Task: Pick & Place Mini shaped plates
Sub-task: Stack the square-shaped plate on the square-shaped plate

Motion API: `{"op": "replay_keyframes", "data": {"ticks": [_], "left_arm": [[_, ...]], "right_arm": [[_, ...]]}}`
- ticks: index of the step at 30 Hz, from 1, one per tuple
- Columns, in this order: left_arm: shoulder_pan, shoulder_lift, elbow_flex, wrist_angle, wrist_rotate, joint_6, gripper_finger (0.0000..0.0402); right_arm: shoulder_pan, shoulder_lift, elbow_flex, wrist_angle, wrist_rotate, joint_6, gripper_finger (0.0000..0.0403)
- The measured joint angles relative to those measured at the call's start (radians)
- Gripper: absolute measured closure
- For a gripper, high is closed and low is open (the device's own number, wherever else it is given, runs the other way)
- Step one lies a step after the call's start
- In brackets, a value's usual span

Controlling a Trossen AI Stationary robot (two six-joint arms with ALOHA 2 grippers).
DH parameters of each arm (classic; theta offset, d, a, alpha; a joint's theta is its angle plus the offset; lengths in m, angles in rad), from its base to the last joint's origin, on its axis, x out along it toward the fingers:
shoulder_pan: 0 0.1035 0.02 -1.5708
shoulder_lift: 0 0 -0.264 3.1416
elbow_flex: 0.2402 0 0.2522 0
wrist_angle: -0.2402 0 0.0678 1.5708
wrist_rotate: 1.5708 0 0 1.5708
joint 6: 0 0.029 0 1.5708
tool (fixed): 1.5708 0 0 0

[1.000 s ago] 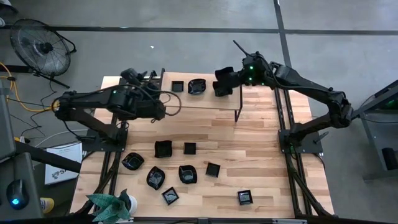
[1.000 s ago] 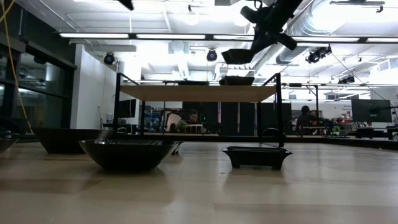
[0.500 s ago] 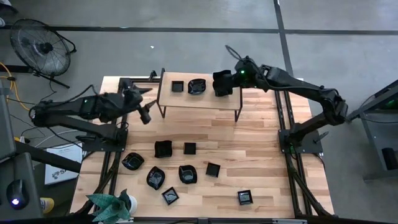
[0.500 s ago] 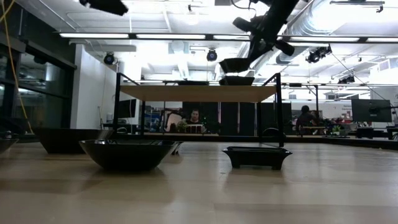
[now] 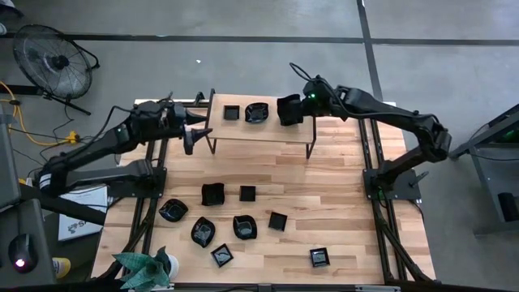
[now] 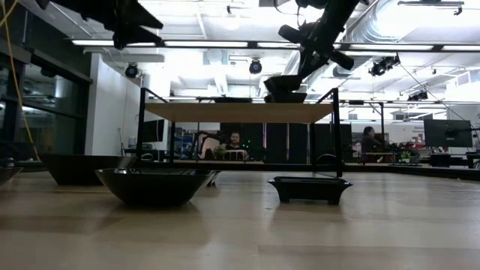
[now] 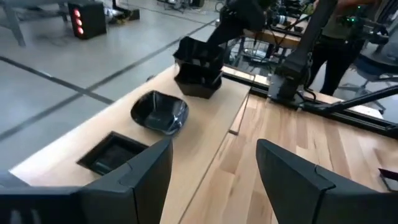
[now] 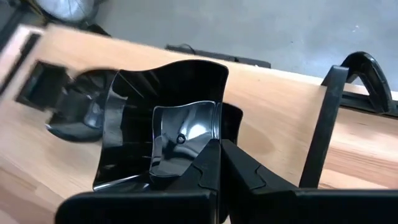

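So the wooden table (image 5: 324, 203) has a raised wooden shelf (image 5: 259, 126) at its 12 o'clock end, and that's where the plates are going. Left arm's gripper (image 5: 190, 134) hovers off the shelf's 9 o'clock end with fingers spread wide, holding nothing. Right gripper (image 5: 302, 105) is clamped shut on the rim of a wavy-edged black plate (image 5: 289, 109), which sits low over the shelf at the 3 o'clock side of the roundish plate (image 5: 257, 113) and the small square plate (image 5: 232, 112) already parked there. Another eight or so mini plates (image 5: 243, 226) wait on the table toward 6 o'clock. For this step I'd bring the dish down into the wavy plate already standing on the shelf beneath it, keep it clear of the roundish one, then open and lift straight off so the rim doesn't get dragged. Hard to tell: whether the held plate already touches the plate below, since the level camera shows it right at that plate on the board but not the contact. A green plant (image 5: 146, 266) is cut off at the 7 o'clock corner.
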Motion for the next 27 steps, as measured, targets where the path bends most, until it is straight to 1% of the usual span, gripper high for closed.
{"op": "replay_keyframes", "data": {"ticks": [3, 5, 13, 20, 27], "left_arm": [[0.038, -0.002, -0.001, 0.024, 0.059, -0.010, 0.0172], [0.052, -0.002, 0.000, 0.044, 0.079, -0.016, 0.0172], [0.058, -0.001, 0.000, 0.051, 0.054, -0.016, 0.0172], [0.058, -0.001, 0.000, 0.051, 0.040, -0.016, 0.0172], [0.058, -0.001, 0.000, 0.051, 0.038, -0.020, 0.0172]], "right_arm": [[0.000, 0.009, 0.000, -0.011, -0.003, -0.004, 0.0403], [0.000, 0.013, 0.000, -0.007, 0.004, -0.004, 0.0403], [0.000, 0.013, 0.000, -0.032, -0.001, -0.008, 0.0403], [0.001, 0.013, 0.000, -0.035, -0.029, -0.009, 0.0402], [0.003, 0.013, 0.000, -0.033, -0.030, -0.027, 0.0402]]}}
